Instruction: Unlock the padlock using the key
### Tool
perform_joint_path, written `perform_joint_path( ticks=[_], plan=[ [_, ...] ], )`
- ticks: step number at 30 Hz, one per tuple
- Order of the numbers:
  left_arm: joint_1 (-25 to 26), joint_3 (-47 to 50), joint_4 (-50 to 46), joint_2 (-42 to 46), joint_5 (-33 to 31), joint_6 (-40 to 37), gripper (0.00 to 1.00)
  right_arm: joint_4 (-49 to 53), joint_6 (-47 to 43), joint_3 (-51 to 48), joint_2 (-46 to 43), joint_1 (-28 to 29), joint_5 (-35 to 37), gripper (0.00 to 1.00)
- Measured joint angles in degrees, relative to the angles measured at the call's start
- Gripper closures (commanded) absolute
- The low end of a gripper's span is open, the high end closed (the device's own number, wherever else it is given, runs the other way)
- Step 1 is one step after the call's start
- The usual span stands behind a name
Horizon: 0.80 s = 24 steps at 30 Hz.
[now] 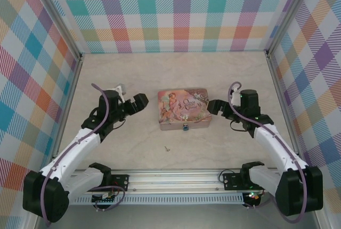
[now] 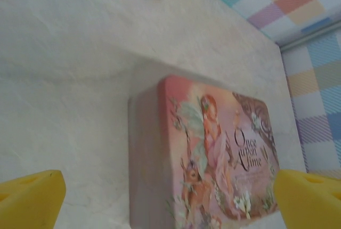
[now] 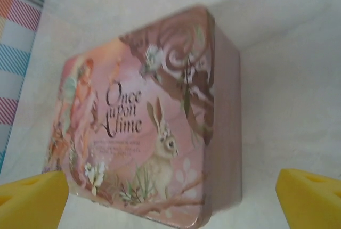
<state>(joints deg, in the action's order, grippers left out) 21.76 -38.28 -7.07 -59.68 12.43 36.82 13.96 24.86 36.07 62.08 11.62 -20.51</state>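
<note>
Left claw (image 1: 140, 104), right claw (image 1: 213, 107): agape, empty

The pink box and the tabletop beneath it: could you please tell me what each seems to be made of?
The pink box is probably thin printed metal, a tin: rounded pressed corners, smooth sides, soft sheen on the illustrated lid. The tabletop looks like pale matte laminate or board with faint marbling; which, I cannot tell.

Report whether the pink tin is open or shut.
Shut. On the pink tin the illustrated lid lies flat on the body in both wrist views; the blue padlock sits at its near edge.
</note>
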Motion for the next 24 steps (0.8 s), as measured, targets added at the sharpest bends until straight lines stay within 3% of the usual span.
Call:
perform_joint_path(
  ticks=[10, 19, 24],
  plan=[
    [6.7, 0.2, 7.5, -16.5, 4.5, 6.1, 0.0, 1.2, 0.7, 4.8, 11.6, 7.2, 0.4, 0.0],
    [6.9, -2.9, 10.3, -22.0, 3.0, 7.8, 0.0, -2.3, 1.8, 7.9, 17.8, 11.2, 0.9, 0.0],
    [4.2, -5.5, 10.5, -23.5, 2.4, 7.7, 0.0, -8.0, 2.8, 10.1, 22.6, 11.9, 0.7, 0.0]
  ],
)
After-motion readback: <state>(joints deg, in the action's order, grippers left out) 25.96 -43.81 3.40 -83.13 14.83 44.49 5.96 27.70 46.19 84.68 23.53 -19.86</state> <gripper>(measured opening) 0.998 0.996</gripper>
